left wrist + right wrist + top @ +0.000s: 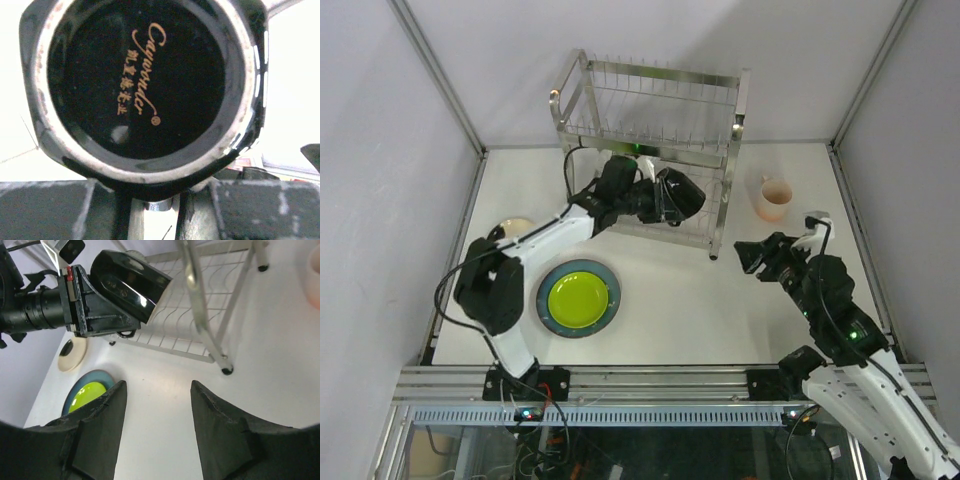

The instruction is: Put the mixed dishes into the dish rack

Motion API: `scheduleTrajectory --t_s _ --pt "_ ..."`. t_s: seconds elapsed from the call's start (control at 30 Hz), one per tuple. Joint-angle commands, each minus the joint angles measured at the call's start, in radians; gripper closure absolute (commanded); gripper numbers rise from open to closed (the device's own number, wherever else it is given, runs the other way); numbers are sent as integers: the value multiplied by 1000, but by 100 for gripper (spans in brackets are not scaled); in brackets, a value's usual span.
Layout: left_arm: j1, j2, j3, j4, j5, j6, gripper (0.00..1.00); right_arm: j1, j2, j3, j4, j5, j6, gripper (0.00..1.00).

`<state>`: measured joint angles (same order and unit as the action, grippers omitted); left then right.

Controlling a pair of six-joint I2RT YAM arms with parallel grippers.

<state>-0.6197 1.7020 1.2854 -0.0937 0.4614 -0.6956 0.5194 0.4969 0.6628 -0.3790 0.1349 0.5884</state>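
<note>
My left gripper is shut on the rim of the black-and-white patterned bowl. It holds the bowl on its side at the front of the dish rack, level with the lower shelf. The left wrist view is filled by the bowl's black base, which has gold lettering and a whitish foot ring. The right wrist view shows the bowl above the wire shelf. The lime-green plate lies on the blue-grey plate. My right gripper is open and empty above the table.
The pink mug stands right of the rack. The cream plate lies at the left edge, partly behind my left arm. White walls close in the table on three sides. The rack's front right foot stands just ahead of my right gripper.
</note>
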Motion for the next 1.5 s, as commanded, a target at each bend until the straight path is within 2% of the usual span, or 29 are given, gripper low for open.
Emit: scheduleTrajectory --t_s 0.0,0.33,0.53,0.63,0.93,1.2,1.47 --pt "-3 87 247 -92 -34 150 100 -67 -28 62 -96 -6 -75 47" --pt "-3 340 500 -127 -21 131 100 -160 -63 82 -181 -51 -103 47" --pt "-3 397 512 -28 -14 68 100 -169 -74 96 -215 -39 -109 47" --pt "-3 444 576 -41 -19 71 100 -170 -76 105 -234 -29 -116 47" --pt "-3 619 923 -251 -138 201 100 -173 -77 106 -271 -9 -131 48" --pt "-12 681 1036 -327 -283 338 100 -177 -53 109 -281 -1 -148 48" --pt "-36 725 1126 -354 -367 437 100 -179 -25 111 -289 6 -142 48"
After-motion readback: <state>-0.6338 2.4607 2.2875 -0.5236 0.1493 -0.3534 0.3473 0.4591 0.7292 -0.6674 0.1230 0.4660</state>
